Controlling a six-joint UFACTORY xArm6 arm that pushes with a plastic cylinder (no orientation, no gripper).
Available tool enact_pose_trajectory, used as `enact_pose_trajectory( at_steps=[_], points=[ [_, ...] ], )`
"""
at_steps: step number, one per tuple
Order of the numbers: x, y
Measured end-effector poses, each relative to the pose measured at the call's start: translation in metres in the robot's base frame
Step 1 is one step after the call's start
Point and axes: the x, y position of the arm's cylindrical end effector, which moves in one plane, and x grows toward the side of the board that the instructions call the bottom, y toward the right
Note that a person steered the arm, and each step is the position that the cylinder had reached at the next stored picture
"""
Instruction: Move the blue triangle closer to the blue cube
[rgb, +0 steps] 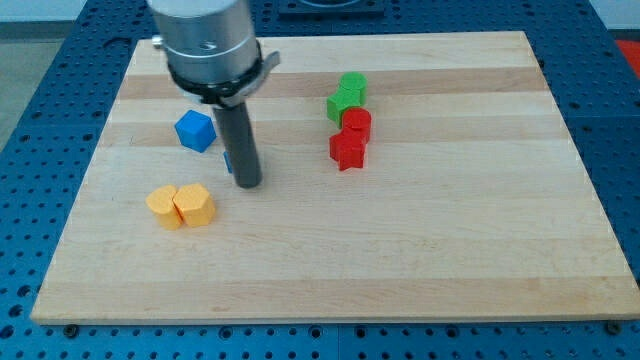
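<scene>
Progress: seems well along. Blue triangle (228, 160) near blue cube (196, 131), a narrow strip of bare board between them; not touching.
Left to do: judged little, perhaps a short nudge toward the upper left of the frame to close the strip; how close counts as close enough, impossible to say from one view.
Blue cube: upper left of the frame, resting flat on the wooden board (450, 250), clear of everything else.
Blue triangle: almost wholly hidden behind the rod; only a thin blue sliver showing at the rod's left edge, just right of and slightly below the cube. Shape not readable from that sliver; taken as the triangle from the colour and the task wording.
My tip (248, 183): planted on the board left of centre, just below and right of the blue sliver, apparently touching or hard against it; contact not certain, since the rod covers the joint.
Pincer state: none fitted, so nothing to open, close or grip; a plain dark rod under a silver-grey cylinder, pushing only.
Tip versus cube: cube up and to the left of the tip, triangle lying between the two.
Other blocks: two orange blocks (181, 205) side by side at lower left, below the cube; two green blocks (346, 96) and two red blocks (350, 138) stacked in a column right of centre, well apart from the blue pair.
Risk: judged small; a push too far could shove the cube along as well.
</scene>
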Motion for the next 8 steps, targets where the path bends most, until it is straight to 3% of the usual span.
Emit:
enact_pose_trajectory(
  at_steps=[2, 5, 7, 8],
  points=[
    [0.0, 0.04],
    [-0.01, -0.032],
    [-0.021, 0.004],
    [-0.048, 0.006]
  ],
)
